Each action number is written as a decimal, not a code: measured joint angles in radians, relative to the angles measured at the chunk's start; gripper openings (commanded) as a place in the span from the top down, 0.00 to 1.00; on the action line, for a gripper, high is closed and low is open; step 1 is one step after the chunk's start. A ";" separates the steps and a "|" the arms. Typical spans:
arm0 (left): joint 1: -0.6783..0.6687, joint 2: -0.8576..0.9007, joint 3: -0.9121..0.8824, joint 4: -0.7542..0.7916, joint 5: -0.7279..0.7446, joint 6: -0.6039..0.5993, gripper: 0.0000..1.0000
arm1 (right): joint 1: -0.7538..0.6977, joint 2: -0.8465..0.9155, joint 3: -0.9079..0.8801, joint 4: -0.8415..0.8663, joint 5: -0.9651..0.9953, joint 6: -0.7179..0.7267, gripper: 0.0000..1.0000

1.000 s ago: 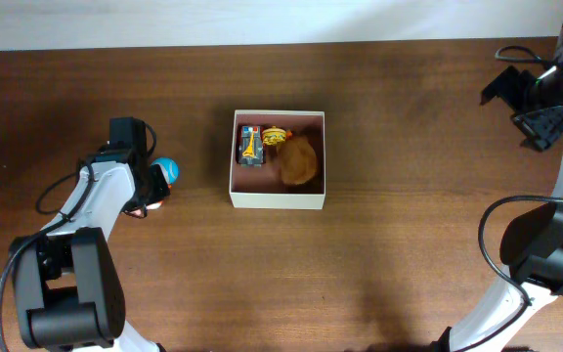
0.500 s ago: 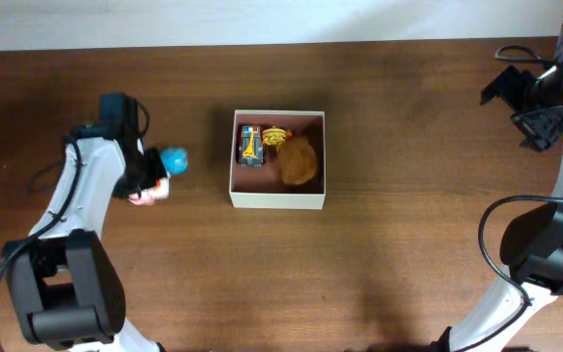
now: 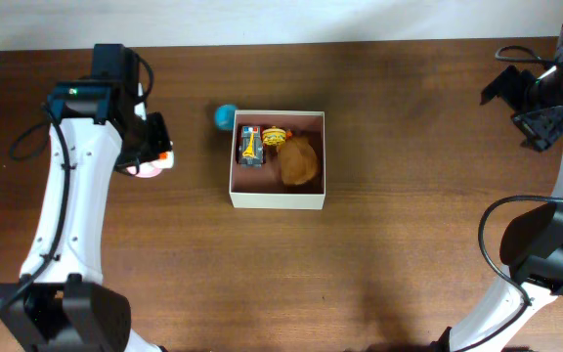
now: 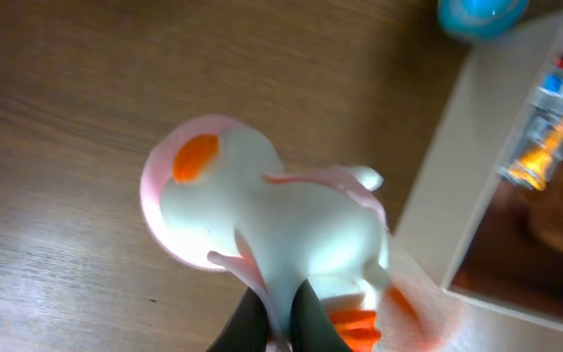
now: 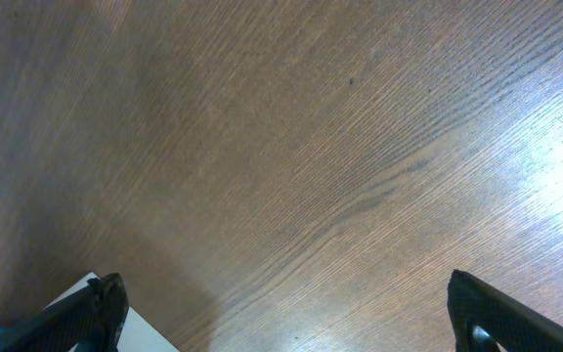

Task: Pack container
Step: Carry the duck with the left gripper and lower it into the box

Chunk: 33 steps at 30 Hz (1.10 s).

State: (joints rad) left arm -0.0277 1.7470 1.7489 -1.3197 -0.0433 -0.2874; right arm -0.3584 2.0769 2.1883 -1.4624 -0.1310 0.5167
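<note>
Overhead: the left hand (image 3: pixel 151 153) has risen and swung toward the far side of the surface (image 3: pixel 409 254), clamped on a white-and-pink toy (image 3: pixel 144 169). The blue round toy (image 3: pixel 226 117), which sat at that hand a second ago, now lies loose just beside the far-left corner of the container (image 3: pixel 277 199) — outside it. The container sits mid-surface, holding a toy car (image 3: pixel 250 145) and a brown plush (image 3: pixel 299 161).

Left wrist: the hand's fingers are pinched narrow on the toy, which hangs over bare wood left of the container wall.

Right wrist: the right hand (image 5: pixel 281 315) is spread wide, empty and well apart from everything.

The blue toy probably needs its own pickup — the held toy goes in first.
</note>
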 measured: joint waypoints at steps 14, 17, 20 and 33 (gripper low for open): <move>-0.327 -0.039 0.000 0.039 0.036 -0.001 0.98 | 0.000 0.000 0.000 0.000 0.000 -0.001 0.01; -0.417 -0.039 0.000 0.087 0.029 -0.001 0.98 | 0.000 0.000 0.000 0.000 0.000 0.000 0.01; -0.484 -0.039 0.000 0.119 -0.001 0.000 0.98 | 0.000 0.000 0.000 0.000 0.000 0.000 0.01; -0.514 0.140 0.002 0.157 -0.062 -0.001 0.98 | 0.000 0.000 0.000 0.000 0.000 0.000 0.01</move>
State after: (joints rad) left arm -0.5415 1.8870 1.7508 -1.1629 -0.1051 -0.2882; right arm -0.3584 2.0769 2.1887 -1.4624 -0.1310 0.5163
